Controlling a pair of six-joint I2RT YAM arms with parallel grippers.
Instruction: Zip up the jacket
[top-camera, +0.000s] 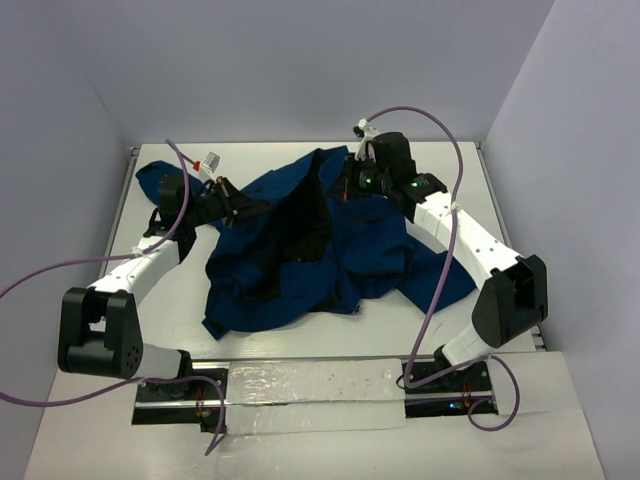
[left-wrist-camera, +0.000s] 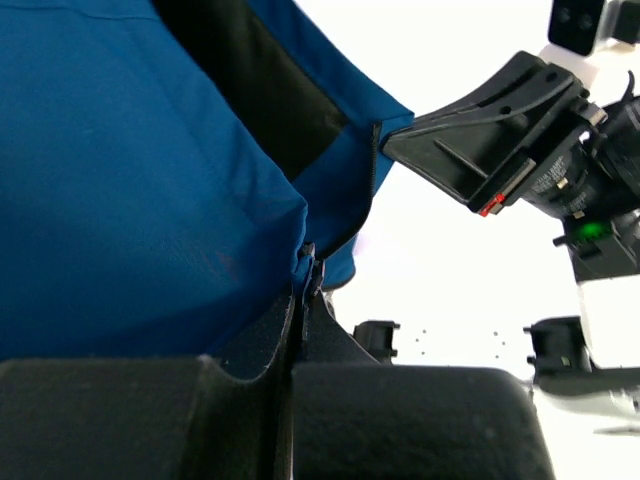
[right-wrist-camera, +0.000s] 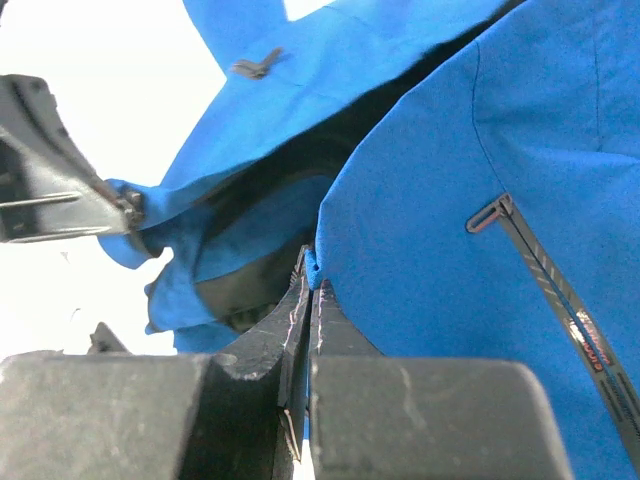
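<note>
The navy-blue jacket (top-camera: 370, 240) lies crumpled and open in the middle of the white table, its black lining (top-camera: 300, 225) showing. My left gripper (top-camera: 236, 204) is shut on the jacket's left front edge; in the left wrist view the jaws (left-wrist-camera: 305, 276) pinch blue fabric (left-wrist-camera: 130, 180) with zipper tape. Near the jacket's top, my right gripper (top-camera: 350, 186) is shut on the other front edge (right-wrist-camera: 312, 268). Each wrist view shows the other gripper holding a fabric corner: the right gripper (left-wrist-camera: 385, 142) and the left gripper (right-wrist-camera: 128, 205). A zipped chest pocket (right-wrist-camera: 545, 265) faces the right wrist camera.
The table (top-camera: 300, 340) is walled at the back and on both sides. A clear plastic strip (top-camera: 310, 385) lies along the near edge between the arm bases. Purple cables (top-camera: 430, 120) loop above both arms. One sleeve (top-camera: 155, 180) trails to the far left.
</note>
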